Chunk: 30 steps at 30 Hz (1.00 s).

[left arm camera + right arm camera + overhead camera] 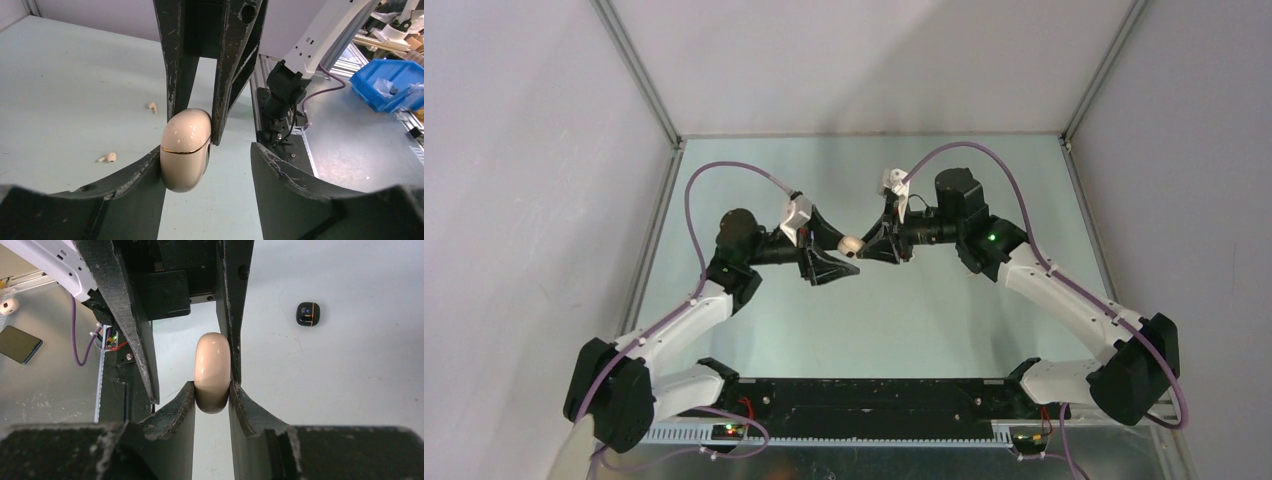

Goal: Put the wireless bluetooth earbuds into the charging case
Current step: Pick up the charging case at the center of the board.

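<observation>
Counting two charging cases: a cream charging case [185, 150] held up off the table [60, 75], and a black charging case [308, 313] lying alone on the surface, well apart from both arms. Counting two off-white earbuds [107, 158] too, both loose on the table and outside either case, with the farther earbud [152, 106] lying apart from the nearer.

Seeing the cream case closed, lid and body meeting along a thin gold seam. Cannot tell what is inside. Likewise for the black case: shut along an orange line, contents hidden.

Finding the right gripper [211, 387] clamped on the cream case, with a finger pressed against each side. Finding the left gripper [205, 150] reaching in from the opposite end, jaws standing apart around the same case. Noting one of its fingers [145, 170] touching the case and the other separated from it by a clear gap.

Beyond the table edge, seen from the left wrist: one blue bin [385, 85], with something pale and crumpled inside, too unclear to name. Seen from the right wrist: one dark phone [19, 344], lying flat on a surface beside the table.
</observation>
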{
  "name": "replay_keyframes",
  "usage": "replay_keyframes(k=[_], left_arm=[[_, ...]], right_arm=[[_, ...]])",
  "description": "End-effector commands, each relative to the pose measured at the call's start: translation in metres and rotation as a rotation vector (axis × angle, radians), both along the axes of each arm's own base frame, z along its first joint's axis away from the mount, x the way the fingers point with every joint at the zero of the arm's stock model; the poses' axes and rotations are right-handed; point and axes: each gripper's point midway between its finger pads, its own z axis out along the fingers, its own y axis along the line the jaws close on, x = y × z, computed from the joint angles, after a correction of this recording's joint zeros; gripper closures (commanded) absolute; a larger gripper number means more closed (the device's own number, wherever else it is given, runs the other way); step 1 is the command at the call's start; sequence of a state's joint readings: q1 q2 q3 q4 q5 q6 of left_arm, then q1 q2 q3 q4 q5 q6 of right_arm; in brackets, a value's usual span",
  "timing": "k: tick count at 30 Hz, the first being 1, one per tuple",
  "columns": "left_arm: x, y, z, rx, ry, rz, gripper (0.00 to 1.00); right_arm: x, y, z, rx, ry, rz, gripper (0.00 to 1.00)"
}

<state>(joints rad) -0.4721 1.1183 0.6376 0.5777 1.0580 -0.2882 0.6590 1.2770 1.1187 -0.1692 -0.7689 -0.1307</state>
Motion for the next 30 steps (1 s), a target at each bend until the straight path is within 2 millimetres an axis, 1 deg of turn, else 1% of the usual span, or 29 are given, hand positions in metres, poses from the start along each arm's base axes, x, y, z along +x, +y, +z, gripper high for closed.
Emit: replay_keyframes(k=[1, 3, 4, 5, 13, 19, 20, 22, 23, 24, 25, 26, 28, 29, 30], left_arm=[[-0.003, 0.0, 0.006, -0.007, -0.023, -0.022, 0.39], [-0.003, 0.0, 0.007, -0.007, -0.026, -0.021, 0.48], [-0.003, 0.0, 0.006, -0.006, -0.026, -0.022, 0.5], [-0.004, 0.0, 0.006, -0.006, -0.026, -0.022, 0.55], [-0.004, 0.0, 0.005, 0.0, -0.029, -0.025, 0.77], [-0.004, 0.0, 0.005, 0.0, -0.03, -0.024, 0.81], [-0.004, 0.0, 0.005, 0.001, -0.029, -0.025, 0.81], [-0.003, 0.0, 0.004, 0.006, -0.028, -0.02, 0.82], [-0.002, 0.001, 0.002, 0.011, -0.029, -0.019, 0.82], [-0.002, 0.001, 0.002, 0.013, -0.037, -0.018, 0.83], [-0.002, 0.001, 0.0, 0.018, -0.033, -0.018, 0.83], [-0.002, 0.0, -0.001, 0.022, -0.042, -0.019, 0.84], [-0.002, 0.0, -0.004, 0.032, -0.047, -0.023, 0.85], [-0.003, 0.0, -0.006, 0.04, -0.04, -0.024, 0.85], [-0.003, -0.001, -0.006, 0.043, -0.049, -0.026, 0.85]], right_arm=[[0.001, 0.001, 0.022, 0.053, -0.065, 0.001, 1.0], [0.0, 0.001, 0.021, 0.051, -0.063, 0.007, 1.0], [-0.001, 0.002, 0.019, 0.05, -0.06, 0.014, 1.0], [-0.001, 0.002, 0.019, 0.05, -0.059, 0.016, 1.0], [0.001, 0.002, 0.018, 0.046, -0.063, 0.01, 1.0], [-0.002, 0.002, 0.018, 0.046, -0.064, 0.025, 1.0], [-0.002, 0.002, 0.017, 0.043, -0.065, 0.029, 0.99], [-0.003, 0.002, 0.017, 0.044, -0.069, 0.036, 0.91], [-0.003, 0.001, 0.018, 0.045, -0.07, 0.038, 0.83], [-0.003, 0.001, 0.018, 0.046, -0.07, 0.038, 0.79], [-0.004, 0.0, 0.019, 0.048, -0.068, 0.041, 0.71], [-0.005, 0.0, 0.02, 0.053, -0.063, 0.045, 0.68], [-0.006, 0.0, 0.021, 0.059, -0.054, 0.051, 0.59], [-0.006, 0.0, 0.021, 0.06, -0.049, 0.053, 0.57], [-0.006, 0.0, 0.021, 0.061, -0.048, 0.054, 0.53]])
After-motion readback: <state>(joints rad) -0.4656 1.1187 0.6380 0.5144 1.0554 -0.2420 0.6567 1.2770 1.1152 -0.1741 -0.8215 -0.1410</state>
